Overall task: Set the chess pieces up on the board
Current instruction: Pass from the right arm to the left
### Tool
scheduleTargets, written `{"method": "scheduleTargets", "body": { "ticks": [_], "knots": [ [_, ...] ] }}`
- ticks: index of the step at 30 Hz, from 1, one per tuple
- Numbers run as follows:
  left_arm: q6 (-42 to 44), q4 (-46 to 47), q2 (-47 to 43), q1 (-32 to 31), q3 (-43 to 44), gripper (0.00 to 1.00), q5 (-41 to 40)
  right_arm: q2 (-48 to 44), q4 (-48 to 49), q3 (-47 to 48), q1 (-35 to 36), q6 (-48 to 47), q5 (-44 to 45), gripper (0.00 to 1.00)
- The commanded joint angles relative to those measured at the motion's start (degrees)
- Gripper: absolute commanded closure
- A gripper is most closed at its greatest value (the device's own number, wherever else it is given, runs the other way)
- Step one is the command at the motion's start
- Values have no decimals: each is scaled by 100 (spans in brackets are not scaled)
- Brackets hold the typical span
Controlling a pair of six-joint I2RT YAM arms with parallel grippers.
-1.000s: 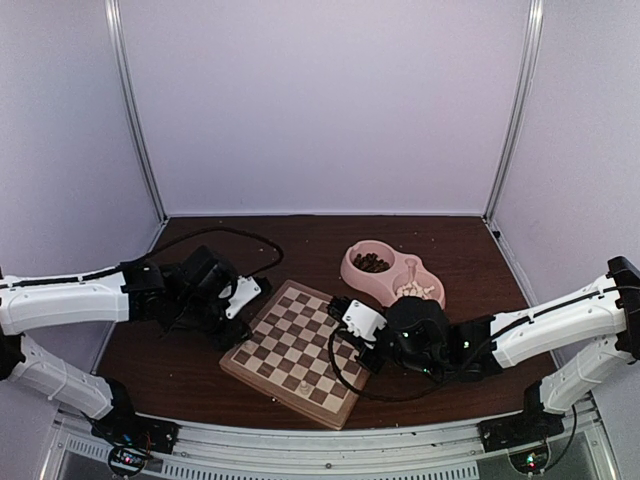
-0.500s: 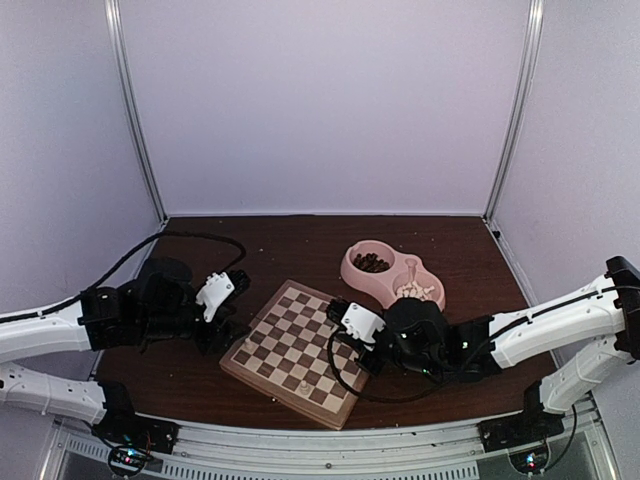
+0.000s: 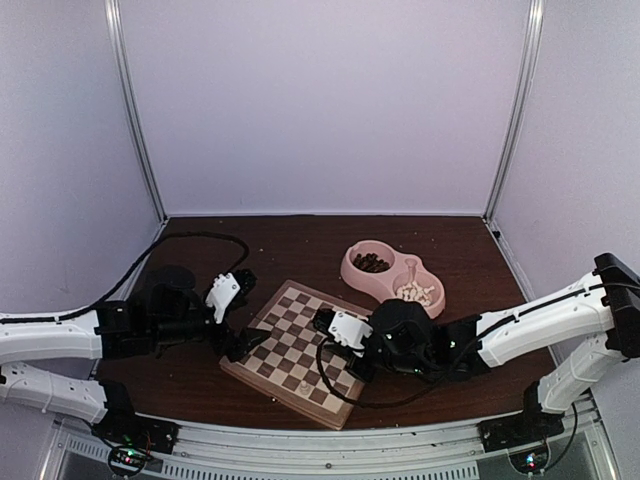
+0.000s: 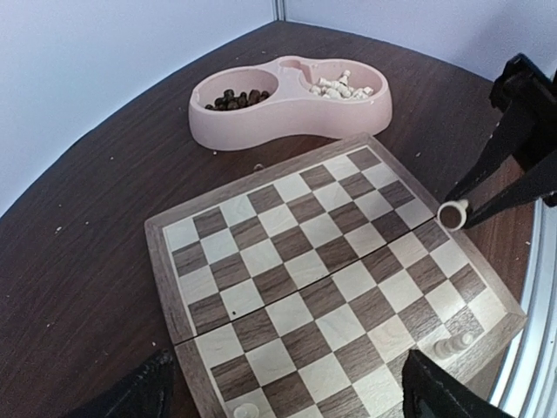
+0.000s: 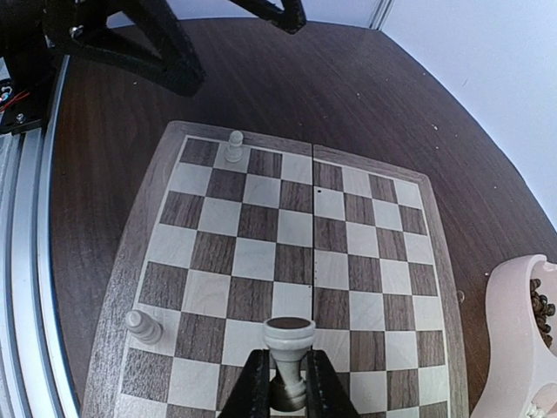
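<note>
Right gripper [image 5: 287,361] is pinching a cream piece [image 5: 289,335] over the board [image 5: 252,222]; left gripper [image 4: 285,387] is gaping wide at its edge. Pink bowl [image 4: 287,109] is sitting just beyond.

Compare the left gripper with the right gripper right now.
The left gripper stands wide open; the right gripper is closed. The left gripper holds nothing; the right gripper pinches a cream chess piece at a tilt. Both point at the board.
</note>
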Motion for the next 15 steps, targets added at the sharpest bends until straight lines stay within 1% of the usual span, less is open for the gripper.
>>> {"method": "scheduleTargets", "body": {
  "ticks": [1, 5, 7, 9, 11, 12, 14, 15],
  "knots": [
    [-296, 941, 178, -36, 383, 9, 261, 34, -126, 157, 2, 18, -279, 100],
    [-260, 1567, 349, -36, 344, 7, 153, -38, -55, 61, -32, -22, -318, 99],
    [-104, 1988, 412, -36, 174, 3, 185, -60, -36, 24, -37, -56, -382, 98],
    [-63, 2429, 449, -36, -42, 2, 210, -77, -46, 12, -37, -94, -410, 98],
    [-287, 2605, 432, -36, -244, 2, -63, -107, -28, -20, -42, -131, -409, 98],
    [-475, 2492, 350, -36, -259, 2, -174, -124, -14, -32, -42, -145, -398, 98],
    [-599, 2403, 277, -36, -299, 4, 8, -154, 13, -63, -42, -183, -380, 98],
    [-622, 2477, 337, -36, -296, 8, 430, -174, -16, -61, -39, -230, -386, 97]
  ]
}}
